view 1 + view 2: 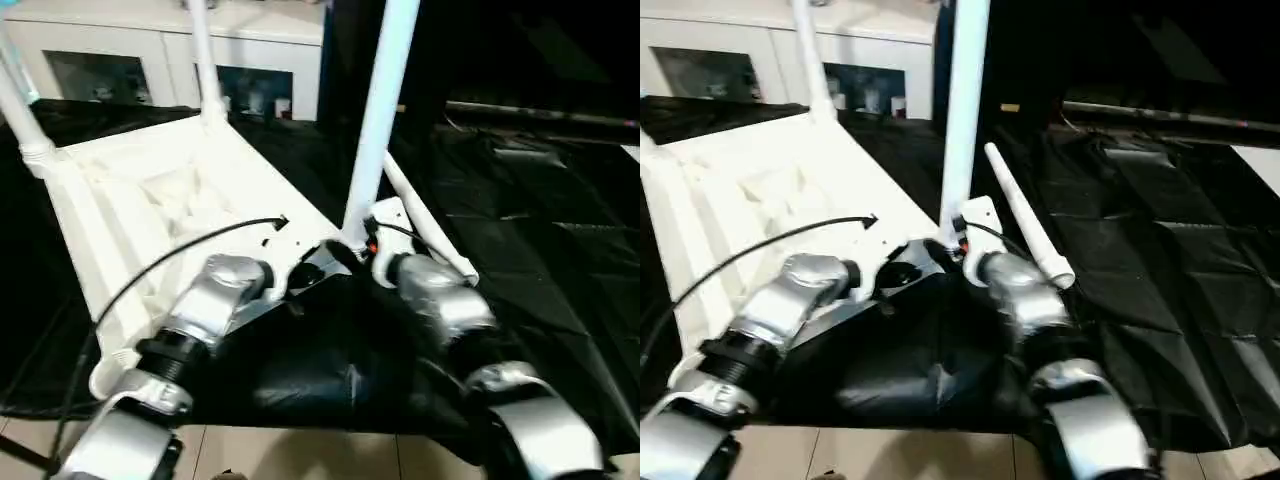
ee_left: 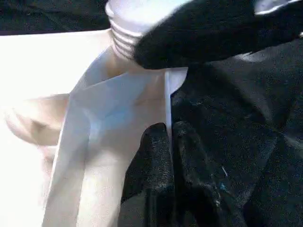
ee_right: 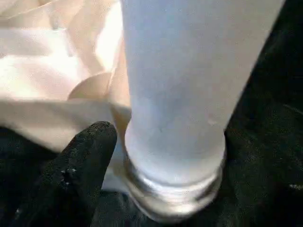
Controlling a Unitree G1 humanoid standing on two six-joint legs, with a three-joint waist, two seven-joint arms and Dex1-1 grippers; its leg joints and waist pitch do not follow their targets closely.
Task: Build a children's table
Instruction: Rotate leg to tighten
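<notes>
The white tabletop [image 1: 150, 190] lies upside down on a black cloth. Legs stand upright in its corner sockets: one at the far left [image 1: 15, 100], one at the back [image 1: 203, 60], and a tall one at the near right corner [image 1: 380, 110]. My right gripper [image 1: 352, 245] is open around this near leg's base, one finger [image 3: 80, 165] just beside the threaded end [image 3: 175, 189]. My left gripper [image 2: 169, 135] is shut on the tabletop's thin rim right by that corner. A loose leg [image 1: 1025, 225] lies on the cloth to the right.
The black cloth [image 1: 520, 250] covers the floor to the right and in front. A white cabinet with glass doors [image 1: 150, 45] stands behind the tabletop. A black cable [image 1: 150, 270] runs along my left forearm. Pale floor tiles [image 1: 300, 455] show at the near edge.
</notes>
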